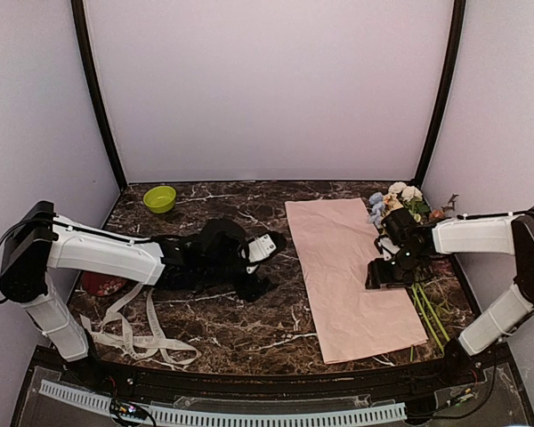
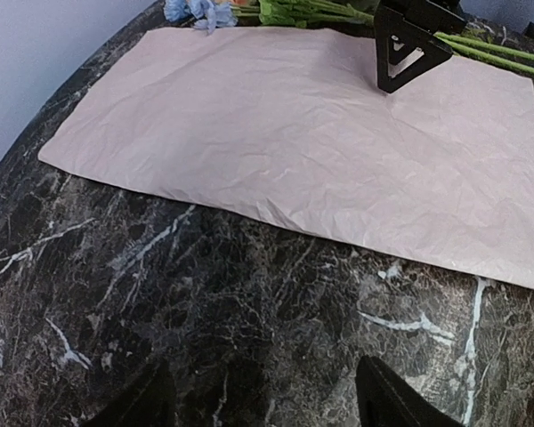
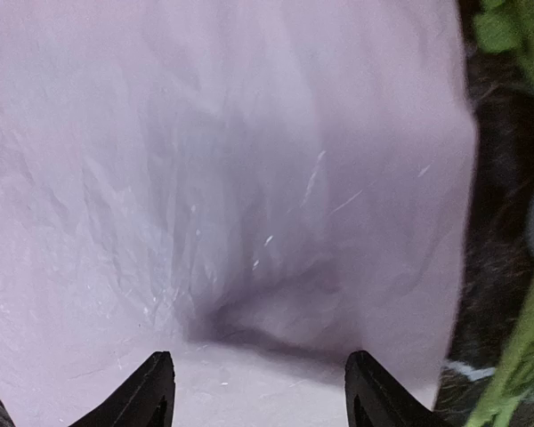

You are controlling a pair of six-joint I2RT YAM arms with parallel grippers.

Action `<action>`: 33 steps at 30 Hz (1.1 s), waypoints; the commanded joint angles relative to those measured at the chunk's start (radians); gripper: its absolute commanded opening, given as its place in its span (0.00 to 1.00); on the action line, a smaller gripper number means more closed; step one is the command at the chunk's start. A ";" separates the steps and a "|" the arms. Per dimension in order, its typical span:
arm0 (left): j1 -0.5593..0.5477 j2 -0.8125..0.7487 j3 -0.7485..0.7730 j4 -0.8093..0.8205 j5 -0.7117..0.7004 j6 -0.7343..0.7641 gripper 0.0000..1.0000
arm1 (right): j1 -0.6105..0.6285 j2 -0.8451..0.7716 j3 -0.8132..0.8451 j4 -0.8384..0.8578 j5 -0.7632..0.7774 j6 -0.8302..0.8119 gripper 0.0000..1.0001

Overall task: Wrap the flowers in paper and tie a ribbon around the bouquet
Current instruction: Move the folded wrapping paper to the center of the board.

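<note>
hovering low over the paper (image 1: 338,258), right claw (image 3: 260,391) spread wide.

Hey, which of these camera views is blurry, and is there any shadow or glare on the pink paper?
Right wrist view: blurred, the paper soft with a dark shadow low in the middle, the flowers at the right out of focus. Left wrist view: sharp, creases crisp, the table edge bowed by the lens. Top external view: evenly lit, no glare.
</note>
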 commanded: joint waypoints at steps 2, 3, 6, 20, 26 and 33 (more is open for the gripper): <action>-0.022 0.010 0.007 -0.105 0.021 -0.014 0.71 | 0.115 0.122 -0.022 0.035 0.005 0.093 0.66; -0.022 0.008 0.001 -0.108 0.019 -0.014 0.71 | 0.138 0.156 -0.017 0.057 -0.013 0.113 0.63; -0.022 -0.033 -0.028 -0.123 0.029 -0.003 0.72 | 0.253 0.256 0.045 0.114 -0.070 0.162 0.61; -0.029 -0.219 -0.112 -0.476 0.194 0.190 0.79 | 0.431 0.402 0.408 0.006 -0.022 0.167 0.63; -0.029 -0.235 -0.133 -0.529 -0.003 0.395 0.79 | 0.374 0.230 0.301 0.018 -0.063 0.202 0.63; -0.029 -0.237 -0.174 -0.583 0.075 0.502 0.79 | 0.363 0.152 0.200 0.056 -0.068 0.228 0.64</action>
